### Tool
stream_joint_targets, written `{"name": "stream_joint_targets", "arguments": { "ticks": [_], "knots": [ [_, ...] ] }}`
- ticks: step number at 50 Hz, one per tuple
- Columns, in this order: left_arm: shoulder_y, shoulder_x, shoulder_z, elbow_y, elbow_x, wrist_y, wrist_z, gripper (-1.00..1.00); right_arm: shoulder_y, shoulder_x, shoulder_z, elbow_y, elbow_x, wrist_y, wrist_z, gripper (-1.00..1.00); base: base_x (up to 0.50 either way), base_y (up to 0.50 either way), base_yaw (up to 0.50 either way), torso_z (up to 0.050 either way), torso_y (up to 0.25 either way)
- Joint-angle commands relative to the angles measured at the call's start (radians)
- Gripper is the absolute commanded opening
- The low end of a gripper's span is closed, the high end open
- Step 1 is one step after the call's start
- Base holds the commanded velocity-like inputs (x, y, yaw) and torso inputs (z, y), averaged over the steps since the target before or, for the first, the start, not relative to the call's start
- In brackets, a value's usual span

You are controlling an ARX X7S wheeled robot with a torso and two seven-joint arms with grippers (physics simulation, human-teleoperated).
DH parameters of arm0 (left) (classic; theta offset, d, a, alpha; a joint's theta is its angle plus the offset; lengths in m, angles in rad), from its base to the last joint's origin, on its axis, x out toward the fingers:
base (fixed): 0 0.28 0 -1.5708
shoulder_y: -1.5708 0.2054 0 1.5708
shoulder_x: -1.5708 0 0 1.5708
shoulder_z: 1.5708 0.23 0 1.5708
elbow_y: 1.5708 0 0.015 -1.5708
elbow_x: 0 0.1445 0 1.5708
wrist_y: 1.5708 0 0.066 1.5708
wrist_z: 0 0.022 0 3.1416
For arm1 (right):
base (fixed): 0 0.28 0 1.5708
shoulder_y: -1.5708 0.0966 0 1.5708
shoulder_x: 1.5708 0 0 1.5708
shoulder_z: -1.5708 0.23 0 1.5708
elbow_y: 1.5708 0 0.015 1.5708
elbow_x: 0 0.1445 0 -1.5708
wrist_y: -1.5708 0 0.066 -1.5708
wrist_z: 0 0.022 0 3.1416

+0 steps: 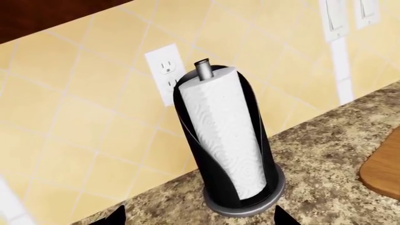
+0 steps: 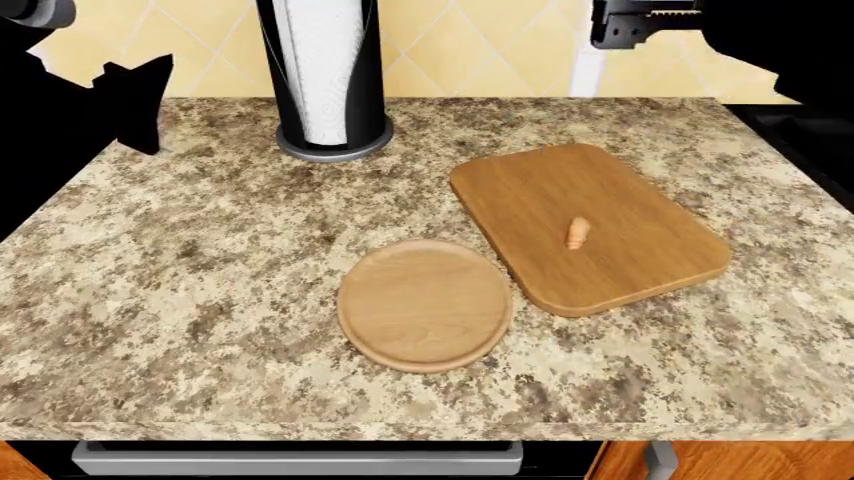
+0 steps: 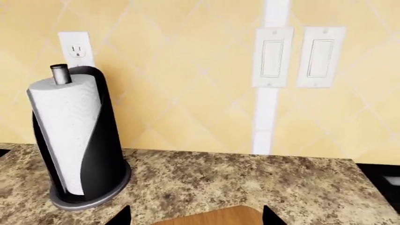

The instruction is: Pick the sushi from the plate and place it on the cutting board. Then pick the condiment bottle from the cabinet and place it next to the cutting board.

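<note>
Two wooden pieces sit on the speckled brown-and-tan granite countertop (image 2: 174, 300). The round shallow light-wood plate (image 2: 424, 304) is bare and lies near the front edge. The rectangular rounded-corner honey-brown cutting board (image 2: 587, 225) lies at the plate's 2 o'clock, its near corner just beside the plate rim; touching or not, cannot tell.

The tiny finger-shaped orange-tan sushi (image 2: 577, 233) lies on the board, roughly mid-board.

A tall black paper-towel holder with a white roll (image 2: 324, 75) stands at the plate's 11 o'clock, up against the back of the counter. The wall behind is yellow diagonal tile (image 3: 181, 84), carrying a white outlet (image 3: 75, 49) above the holder and a pair of white rocker switches (image 3: 297, 57) further along. A grey handle bar (image 2: 300, 458) shows under the counter's front edge.

The left gripper (image 2: 134, 100) is a dark shape at the head view's 10 o'clock, raised beside the holder and well apart from the sushi. Only its two fingertips (image 1: 115, 216) show in the left wrist view; spacing looks wide.

The right gripper (image 2: 641, 25) is up at 1 o'clock, behind the board's far edge, with the sushi well clear of it at its 6 o'clock. Its tips (image 3: 122, 216) are also spread, nothing between them.

The condiment bottle is not visible in any view.
</note>
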Motion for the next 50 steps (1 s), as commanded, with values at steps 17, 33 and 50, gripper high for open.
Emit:
{"name": "stream_joint_targets", "arguments": {
  "ticks": [17,33,50],
  "knots": [
    [0.041,0.033,-0.062,0.07,-0.035,-0.063,-0.075,1.0,0.262,0.083,0.081,-0.14,0.323,0.069,0.318,1.0,0.0,0.0,0.0,0.04,0.0],
    [0.027,0.054,-0.04,0.052,-0.037,-0.046,-0.067,1.0,0.608,-0.056,-0.085,0.204,-0.06,0.123,-0.031,1.0,0.0,0.0,0.0,0.05,0.0],
    [0.02,0.068,-0.024,0.009,-0.029,-0.006,-0.054,1.0,0.725,-0.288,-0.093,0.617,-0.694,0.001,-0.553,1.0,0.0,0.0,0.0,0.05,0.0]
  ]
}}
